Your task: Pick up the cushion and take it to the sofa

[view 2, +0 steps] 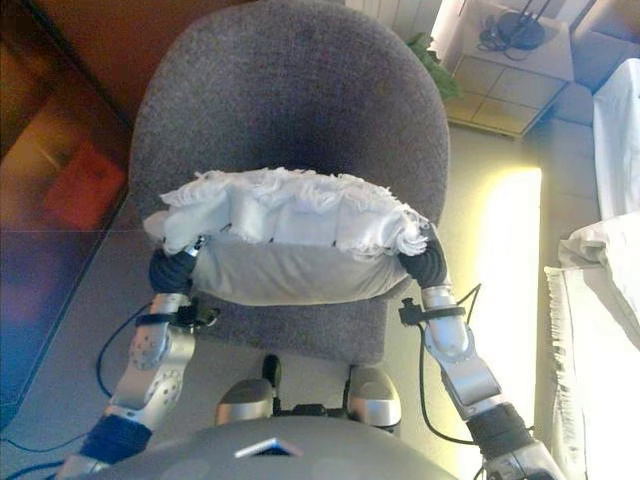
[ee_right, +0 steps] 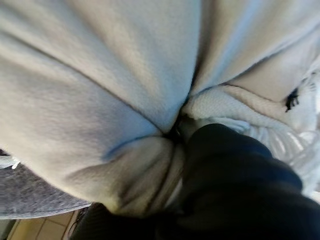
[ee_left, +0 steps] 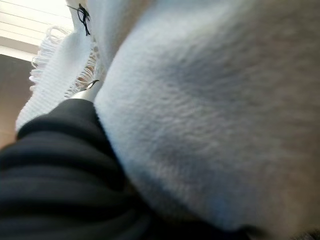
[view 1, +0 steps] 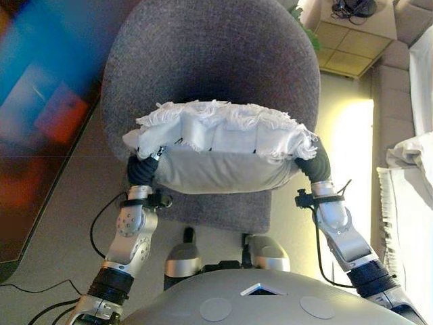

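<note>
The cushion is pale grey with a white fringed cover on its upper side. It is held up in front of me, above the seat of a grey round-backed chair. My left hand presses into its left end and my right hand into its right end; only their dark ribbed covers and a metal fingertip of the left hand show. In the left wrist view the cushion's soft cloth lies right against the cover. The right wrist view shows the cushion creased where the right hand's cover pushes into it.
The grey chair stands directly ahead, under the cushion. A white fringed throw lies over pale furniture along the right edge. A low shelf unit with a green plant beside it stands at the back right. A dark panel runs along the left.
</note>
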### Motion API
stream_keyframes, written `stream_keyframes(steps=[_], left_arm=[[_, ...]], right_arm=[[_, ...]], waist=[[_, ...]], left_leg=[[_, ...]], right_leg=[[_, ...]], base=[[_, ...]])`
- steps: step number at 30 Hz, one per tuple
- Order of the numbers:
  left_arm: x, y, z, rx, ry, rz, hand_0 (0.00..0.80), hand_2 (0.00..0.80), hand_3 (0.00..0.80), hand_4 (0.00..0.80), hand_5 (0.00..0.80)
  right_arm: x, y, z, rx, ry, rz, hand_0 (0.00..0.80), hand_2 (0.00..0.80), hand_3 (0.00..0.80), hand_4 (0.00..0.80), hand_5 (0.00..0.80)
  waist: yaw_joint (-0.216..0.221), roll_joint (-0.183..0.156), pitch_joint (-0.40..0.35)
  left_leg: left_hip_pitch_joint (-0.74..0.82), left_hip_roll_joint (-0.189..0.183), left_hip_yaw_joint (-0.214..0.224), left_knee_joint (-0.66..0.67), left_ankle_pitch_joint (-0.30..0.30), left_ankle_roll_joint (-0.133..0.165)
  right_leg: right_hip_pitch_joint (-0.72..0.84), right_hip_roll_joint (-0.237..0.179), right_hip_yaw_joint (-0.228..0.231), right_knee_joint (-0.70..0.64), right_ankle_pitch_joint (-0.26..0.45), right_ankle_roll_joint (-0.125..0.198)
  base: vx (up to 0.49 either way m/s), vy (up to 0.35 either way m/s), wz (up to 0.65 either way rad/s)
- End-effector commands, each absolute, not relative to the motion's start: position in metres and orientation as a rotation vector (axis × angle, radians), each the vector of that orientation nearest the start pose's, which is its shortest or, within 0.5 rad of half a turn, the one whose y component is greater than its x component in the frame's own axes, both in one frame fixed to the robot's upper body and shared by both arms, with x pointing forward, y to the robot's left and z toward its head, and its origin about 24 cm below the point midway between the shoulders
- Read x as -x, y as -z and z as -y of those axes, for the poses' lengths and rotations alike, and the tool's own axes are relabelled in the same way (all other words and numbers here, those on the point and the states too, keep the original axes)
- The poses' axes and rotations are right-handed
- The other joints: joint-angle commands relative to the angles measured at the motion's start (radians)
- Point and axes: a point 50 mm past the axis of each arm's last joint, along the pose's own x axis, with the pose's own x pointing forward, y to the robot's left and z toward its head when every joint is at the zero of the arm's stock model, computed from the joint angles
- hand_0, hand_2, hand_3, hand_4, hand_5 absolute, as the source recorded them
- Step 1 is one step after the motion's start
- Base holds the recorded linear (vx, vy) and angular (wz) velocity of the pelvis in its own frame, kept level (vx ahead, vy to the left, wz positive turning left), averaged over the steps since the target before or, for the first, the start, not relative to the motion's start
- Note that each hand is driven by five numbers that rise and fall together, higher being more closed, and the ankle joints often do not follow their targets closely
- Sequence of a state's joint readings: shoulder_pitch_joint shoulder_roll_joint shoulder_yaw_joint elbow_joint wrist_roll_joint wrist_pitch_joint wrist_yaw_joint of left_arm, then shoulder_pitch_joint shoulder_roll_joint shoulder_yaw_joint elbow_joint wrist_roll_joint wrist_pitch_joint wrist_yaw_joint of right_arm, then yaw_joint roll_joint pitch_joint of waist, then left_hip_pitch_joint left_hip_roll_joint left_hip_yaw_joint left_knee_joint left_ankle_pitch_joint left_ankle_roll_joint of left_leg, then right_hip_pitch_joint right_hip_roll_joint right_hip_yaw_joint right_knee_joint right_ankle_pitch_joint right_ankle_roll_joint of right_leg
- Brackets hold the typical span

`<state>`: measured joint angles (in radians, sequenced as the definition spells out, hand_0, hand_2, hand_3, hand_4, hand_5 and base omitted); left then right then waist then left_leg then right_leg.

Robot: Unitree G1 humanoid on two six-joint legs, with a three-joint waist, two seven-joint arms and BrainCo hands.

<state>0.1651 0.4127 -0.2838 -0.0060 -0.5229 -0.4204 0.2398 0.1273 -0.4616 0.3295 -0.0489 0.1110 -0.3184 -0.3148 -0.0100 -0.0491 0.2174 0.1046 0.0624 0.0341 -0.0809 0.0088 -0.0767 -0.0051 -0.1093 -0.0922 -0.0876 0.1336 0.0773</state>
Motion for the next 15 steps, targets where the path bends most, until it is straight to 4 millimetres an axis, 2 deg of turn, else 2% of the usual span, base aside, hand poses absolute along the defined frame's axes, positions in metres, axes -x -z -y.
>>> stream_keyframes(steps=[1, 15], left_arm=[[-0.244, -0.100, -0.170, 0.177, 0.024, 0.481, 0.800, 0.800, 0.800, 0.800, 0.800], [-0.273, -0.129, -0.150, 0.138, 0.014, 0.612, 0.800, 0.800, 0.800, 0.800, 0.800]], right_arm=[[-0.242, -0.099, 0.138, 0.163, -0.129, 0.476, 0.800, 0.800, 0.800, 0.800, 0.800], [-0.281, -0.131, 0.114, 0.064, -0.158, 0.578, 0.800, 0.800, 0.800, 0.800, 0.800]], waist=[[0.012, -0.023, 0.049], [0.053, -0.072, 0.154]], left_leg=[[-0.093, -0.010, 0.033, 0.102, -0.066, 0.046], [-0.201, 0.002, 0.003, 0.131, -0.051, 0.035]], right_leg=[[-0.050, -0.098, 0.005, 0.069, -0.011, 0.095], [-0.077, -0.076, 0.005, 0.025, 0.003, 0.079]], base=[[-0.109, 0.002, 0.01], [-0.074, -0.054, 0.02]])
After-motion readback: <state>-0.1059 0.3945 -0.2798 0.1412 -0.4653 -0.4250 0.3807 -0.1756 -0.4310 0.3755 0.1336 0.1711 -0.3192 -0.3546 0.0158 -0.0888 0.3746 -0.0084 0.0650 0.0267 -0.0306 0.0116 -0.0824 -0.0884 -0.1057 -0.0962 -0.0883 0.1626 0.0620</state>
